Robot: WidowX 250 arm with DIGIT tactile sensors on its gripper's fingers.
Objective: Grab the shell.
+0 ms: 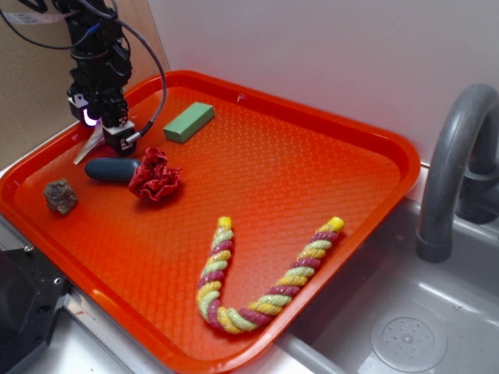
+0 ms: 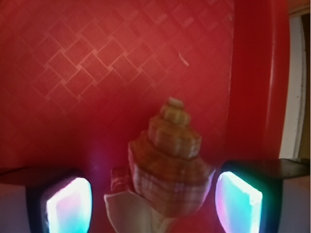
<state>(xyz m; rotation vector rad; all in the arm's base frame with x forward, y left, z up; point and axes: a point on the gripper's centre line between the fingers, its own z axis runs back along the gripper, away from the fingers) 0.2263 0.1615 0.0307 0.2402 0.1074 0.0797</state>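
Note:
The shell [image 2: 170, 160], cream and tan with a ridged, whorled head, lies on the orange tray [image 2: 97, 73] close to its rim. My gripper [image 2: 153, 201] is lowered over it and stands open. The glowing pads [image 2: 68, 206] flank the shell; the right one is almost against its widest whorl and the left one keeps a gap. In the exterior view the gripper [image 1: 105, 131] sits at the tray's far left corner, and only the shell's thin pale tip [image 1: 87, 146] pokes out beneath it.
A dark blue oval object [image 1: 111, 169], a red ruffled cloth [image 1: 155, 176] and a grey-brown rock [image 1: 60, 196] lie just in front of the gripper. A green block [image 1: 189, 122] is to its right. A striped rope [image 1: 257, 280] lies near the front. A sink faucet [image 1: 456, 171] stands right of the tray.

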